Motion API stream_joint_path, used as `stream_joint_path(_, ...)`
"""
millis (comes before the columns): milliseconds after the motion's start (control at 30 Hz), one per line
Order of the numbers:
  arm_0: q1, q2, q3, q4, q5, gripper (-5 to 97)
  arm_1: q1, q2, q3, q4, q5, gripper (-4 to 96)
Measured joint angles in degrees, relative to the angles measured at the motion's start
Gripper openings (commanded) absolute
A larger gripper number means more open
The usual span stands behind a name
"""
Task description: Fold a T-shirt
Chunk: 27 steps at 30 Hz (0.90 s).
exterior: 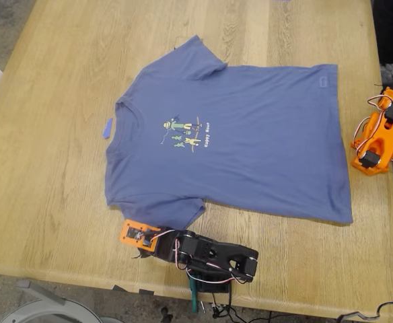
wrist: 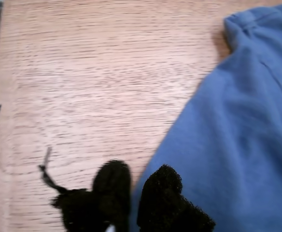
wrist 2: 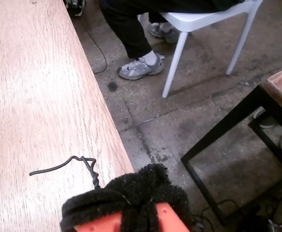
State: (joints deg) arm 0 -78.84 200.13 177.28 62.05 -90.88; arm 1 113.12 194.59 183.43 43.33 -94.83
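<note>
T-shirt (exterior: 250,134) flat, sleeve beside my first gripper (wrist: 133,186)

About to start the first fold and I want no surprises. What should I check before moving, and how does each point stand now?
1. T-shirt spread flat, print up: ok.
2. My first gripper beside a sleeve edge, slightly open, holding nothing: ok.
3. My second gripper looks past the table edge, no cloth near: not ok for a two-arm grasp.
4. Second gripper's jaws open or shut: cannot tell.
5. Blue tape strip lies beside the collar, clear of the cloth: ok.
6. A person's shoe on the floor beside the table: ok, keep watch.
</note>
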Motion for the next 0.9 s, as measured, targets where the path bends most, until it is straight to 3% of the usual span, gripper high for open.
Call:
stream_joint_path(300,-5.89,0.0,0.0,0.44,-0.53,0,0.62,0.0,0.0,0.88,1.14,0.1)
stream_joint_path(433,-6.24,0.0,0.0,0.53,3.43,7,1.67,0.0,0.0,1.32,1.41,0.1)
stream_joint_path(600,-7.21,0.0,0.0,0.53,7.21,7,2.11,0.0,0.0,1.05,1.67,0.1)
stream_joint_path(667,-7.65,0.0,0.0,0.53,7.12,0,2.11,0.0,0.0,0.53,1.85,0.1)
stream_joint_path(900,-10.37,0.0,0.0,-1.49,4.39,0,2.2,0.0,0.0,-0.53,2.37,0.1)
